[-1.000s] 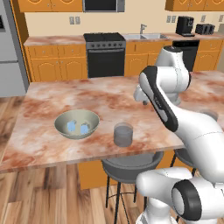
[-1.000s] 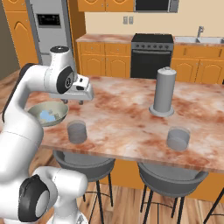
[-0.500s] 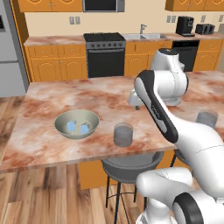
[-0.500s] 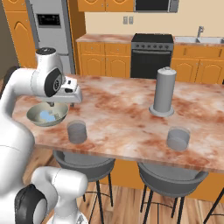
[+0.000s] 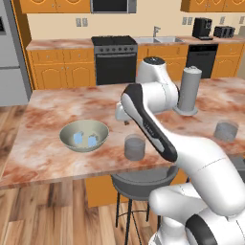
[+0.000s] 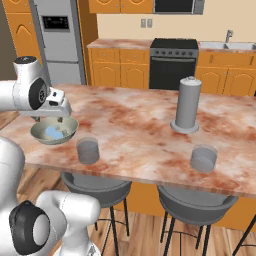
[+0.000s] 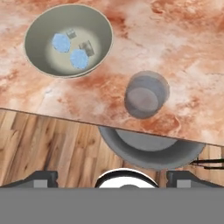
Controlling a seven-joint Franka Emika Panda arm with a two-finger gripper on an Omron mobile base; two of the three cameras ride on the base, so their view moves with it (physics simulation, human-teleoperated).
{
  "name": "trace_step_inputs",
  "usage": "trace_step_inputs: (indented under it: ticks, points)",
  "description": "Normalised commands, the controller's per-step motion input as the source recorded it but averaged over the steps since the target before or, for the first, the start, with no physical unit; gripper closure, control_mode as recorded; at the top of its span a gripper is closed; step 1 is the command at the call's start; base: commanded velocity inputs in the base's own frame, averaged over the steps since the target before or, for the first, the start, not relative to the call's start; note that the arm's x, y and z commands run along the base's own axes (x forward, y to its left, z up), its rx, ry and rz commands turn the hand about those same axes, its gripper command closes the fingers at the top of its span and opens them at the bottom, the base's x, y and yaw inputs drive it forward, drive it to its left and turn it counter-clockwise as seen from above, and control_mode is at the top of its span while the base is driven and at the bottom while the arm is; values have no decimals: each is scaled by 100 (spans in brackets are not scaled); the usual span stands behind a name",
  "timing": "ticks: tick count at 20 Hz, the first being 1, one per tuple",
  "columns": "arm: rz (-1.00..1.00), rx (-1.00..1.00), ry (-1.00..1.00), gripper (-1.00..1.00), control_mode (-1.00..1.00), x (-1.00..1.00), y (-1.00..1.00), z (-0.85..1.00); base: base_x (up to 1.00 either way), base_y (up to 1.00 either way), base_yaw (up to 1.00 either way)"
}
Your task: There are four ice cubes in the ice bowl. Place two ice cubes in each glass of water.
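Lying blurred in ice bowl (image 7: 41, 61), two blue ice cubes (image 7: 70, 51) plus two greyish shapes; two glasses (image 6: 88, 150) standing on counter (image 6: 135, 125); gripper (image 7: 112, 175) fingers spreading apart, empty.

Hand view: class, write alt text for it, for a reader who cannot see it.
Looking down on a marbled counter, a shallow ice bowl holds two light-blue ice cubes and two small greyish pieces. A glass of water stands beside it near the counter edge, above a grey stool seat and wooden floor.
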Motion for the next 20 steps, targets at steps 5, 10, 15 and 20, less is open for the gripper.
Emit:
trace_step_inputs:
  ticks: [5,10,15,20]
  points:
    - [6,0,8,-100,-100,24,64,-2,0,0,0]
    - [0,-1,14,-100,-100,35,68,-13,0,0,0]
    - [0,-7,13,-100,-100,38,52,-52,0,0,0]
    - [0,-9,2,-100,-100,35,34,-59,0,0,0]
